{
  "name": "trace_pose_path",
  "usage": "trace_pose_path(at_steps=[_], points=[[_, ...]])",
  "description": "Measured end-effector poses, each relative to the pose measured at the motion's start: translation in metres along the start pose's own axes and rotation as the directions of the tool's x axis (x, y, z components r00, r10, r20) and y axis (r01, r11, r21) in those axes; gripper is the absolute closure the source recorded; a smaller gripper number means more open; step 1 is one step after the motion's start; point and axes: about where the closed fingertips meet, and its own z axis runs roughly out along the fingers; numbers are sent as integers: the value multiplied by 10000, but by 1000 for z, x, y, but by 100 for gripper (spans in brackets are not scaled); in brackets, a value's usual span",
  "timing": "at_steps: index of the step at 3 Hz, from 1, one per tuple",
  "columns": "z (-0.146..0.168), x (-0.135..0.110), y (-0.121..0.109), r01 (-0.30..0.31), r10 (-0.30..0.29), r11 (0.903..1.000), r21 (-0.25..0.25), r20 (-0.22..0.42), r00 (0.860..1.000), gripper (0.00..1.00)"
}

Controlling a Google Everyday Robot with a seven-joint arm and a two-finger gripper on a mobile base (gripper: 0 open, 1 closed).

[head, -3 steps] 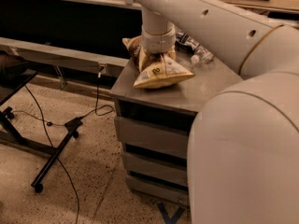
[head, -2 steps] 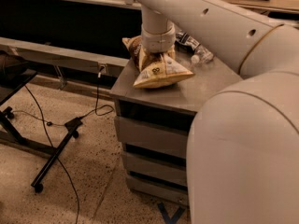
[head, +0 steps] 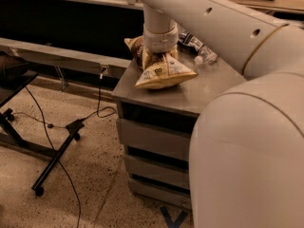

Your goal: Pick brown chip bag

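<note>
The brown chip bag (head: 161, 74) lies on the grey cabinet top (head: 209, 91), near its left front part. Its pale yellow bottom faces me and a brown part (head: 135, 49) sticks out to the left behind the arm. My gripper (head: 159, 57) comes down from above and sits right on the bag's upper middle. The wrist cylinder hides where it meets the bag. The bag looks bunched up around it.
A smaller dark blue-and-white bag (head: 191, 41) and a clear bottle (head: 205, 56) lie behind the arm on the cabinet. The cabinet has drawers (head: 152, 141) below. A black stand (head: 52, 160) with cables sits on the floor at left. My arm's large shell fills the right side.
</note>
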Motion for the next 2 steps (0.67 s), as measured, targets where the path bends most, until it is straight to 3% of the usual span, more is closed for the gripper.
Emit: trace_pose_path(at_steps=[2], points=[[0,0,0,1,-1,10000,-2,3,10000,100]])
